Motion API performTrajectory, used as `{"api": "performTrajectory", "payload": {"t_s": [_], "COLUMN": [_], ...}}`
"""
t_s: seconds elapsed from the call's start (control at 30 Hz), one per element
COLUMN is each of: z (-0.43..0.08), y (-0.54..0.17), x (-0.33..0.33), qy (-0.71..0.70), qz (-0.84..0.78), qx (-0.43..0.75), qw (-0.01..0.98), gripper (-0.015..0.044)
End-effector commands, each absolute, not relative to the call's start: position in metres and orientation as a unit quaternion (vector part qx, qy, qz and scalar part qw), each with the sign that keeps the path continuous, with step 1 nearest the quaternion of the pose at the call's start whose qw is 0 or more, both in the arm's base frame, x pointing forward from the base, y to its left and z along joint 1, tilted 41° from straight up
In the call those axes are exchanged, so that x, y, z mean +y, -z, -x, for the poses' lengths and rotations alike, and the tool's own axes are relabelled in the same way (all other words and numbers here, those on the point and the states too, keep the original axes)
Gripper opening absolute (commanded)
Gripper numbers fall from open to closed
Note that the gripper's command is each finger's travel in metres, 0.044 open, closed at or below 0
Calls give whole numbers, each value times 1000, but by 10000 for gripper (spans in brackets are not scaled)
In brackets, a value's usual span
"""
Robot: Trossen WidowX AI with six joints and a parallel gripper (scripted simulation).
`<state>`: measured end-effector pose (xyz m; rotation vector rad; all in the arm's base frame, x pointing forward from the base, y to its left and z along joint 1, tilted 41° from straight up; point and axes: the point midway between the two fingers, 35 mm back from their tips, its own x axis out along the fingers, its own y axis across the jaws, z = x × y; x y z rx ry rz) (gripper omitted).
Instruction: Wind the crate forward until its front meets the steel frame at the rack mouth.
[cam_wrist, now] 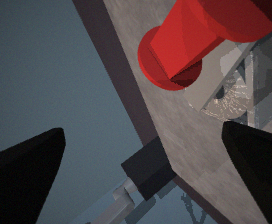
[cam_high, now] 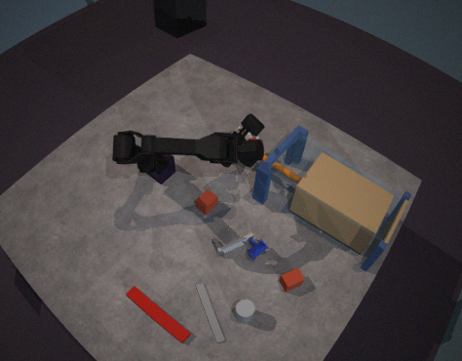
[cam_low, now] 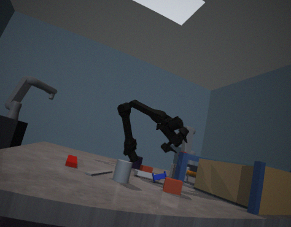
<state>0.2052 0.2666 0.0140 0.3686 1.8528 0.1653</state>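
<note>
The worktop [cam_high: 89, 215] [cam_low: 56, 172] is mottled grey. The crate [cam_high: 344, 195] [cam_low: 221, 181] is plain tan, the strap [cam_high: 286, 172] [cam_low: 191, 173] orange, the frame posts [cam_high: 262, 184] [cam_low: 180, 169] blue. 2 blocks [cam_high: 207, 202] [cam_high: 292, 279] [cam_low: 146, 169] [cam_low: 172, 186] are orange-red, 1 long bar [cam_high: 158, 314] [cam_low: 72, 161] bright red, 1 flat strip [cam_high: 211, 313] [cam_low: 99, 173] grey. The small spool-shaped piece [cam_high: 257, 248] [cam_low: 159, 176] is deep blue; the jaws are black.

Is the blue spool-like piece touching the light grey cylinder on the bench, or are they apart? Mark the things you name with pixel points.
Apart: the top view shows bare bench between the blue piece [cam_high: 257, 248] [cam_low: 159, 176] and the grey cylinder [cam_high: 245, 309] [cam_low: 122, 172].
</note>
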Motion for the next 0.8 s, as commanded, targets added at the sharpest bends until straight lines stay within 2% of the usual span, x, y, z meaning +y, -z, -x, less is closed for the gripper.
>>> {"api": "performTrajectory", "payload": {"t_s": [0.0, 0.13, 0.3, 0.4, 0.77], "z": [-196, -189, -181, -179, -179], "y": [11, 24, 32, 32, 32], "x": [275, 282, 294, 299, 299], "qy": [112, 243, 352, 370, 370], "qz": [-83, -15, 61, 79, 79], "qx": [787, 729, 601, 556, 556], "qw": [600, 640, 715, 740, 740], "gripper": [440, 440, 440, 440, 440]}}
